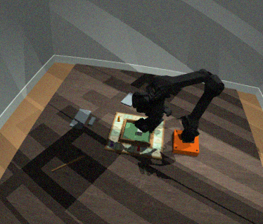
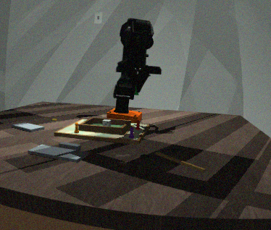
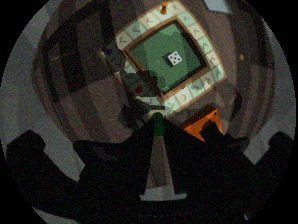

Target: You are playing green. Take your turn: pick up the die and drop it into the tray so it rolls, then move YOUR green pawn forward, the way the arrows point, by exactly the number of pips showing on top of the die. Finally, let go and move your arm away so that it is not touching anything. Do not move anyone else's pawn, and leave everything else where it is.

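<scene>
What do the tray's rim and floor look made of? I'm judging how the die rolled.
The tray rim looks like matte brown wood, going by its colour. Its floor looks like green felt, flat and without shine, under the white die. Neither is certain.

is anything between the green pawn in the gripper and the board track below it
Nothing visible does. The gripper is shut on the green pawn and hangs high over the board. The red pawn and purple pawn stand on the near track, so mind them coming down.
</scene>
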### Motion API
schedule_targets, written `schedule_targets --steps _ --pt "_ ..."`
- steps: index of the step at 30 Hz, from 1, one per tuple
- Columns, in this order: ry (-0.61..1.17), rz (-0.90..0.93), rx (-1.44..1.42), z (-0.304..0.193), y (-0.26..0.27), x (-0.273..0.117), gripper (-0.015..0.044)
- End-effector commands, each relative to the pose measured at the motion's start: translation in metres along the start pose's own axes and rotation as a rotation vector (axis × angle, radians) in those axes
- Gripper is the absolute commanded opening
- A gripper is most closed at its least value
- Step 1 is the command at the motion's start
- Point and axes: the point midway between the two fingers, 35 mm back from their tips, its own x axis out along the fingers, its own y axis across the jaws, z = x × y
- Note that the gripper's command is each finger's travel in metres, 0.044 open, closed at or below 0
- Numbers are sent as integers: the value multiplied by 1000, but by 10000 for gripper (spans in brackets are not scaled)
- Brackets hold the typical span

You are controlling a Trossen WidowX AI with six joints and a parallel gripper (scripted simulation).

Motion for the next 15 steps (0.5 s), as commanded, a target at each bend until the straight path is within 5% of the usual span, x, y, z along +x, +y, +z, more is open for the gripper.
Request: schedule_targets --steps 1,15 --pt "-4 -4 -1 9 -9 5 0" --pt "-8 -12 -1 41 -53 25 0"
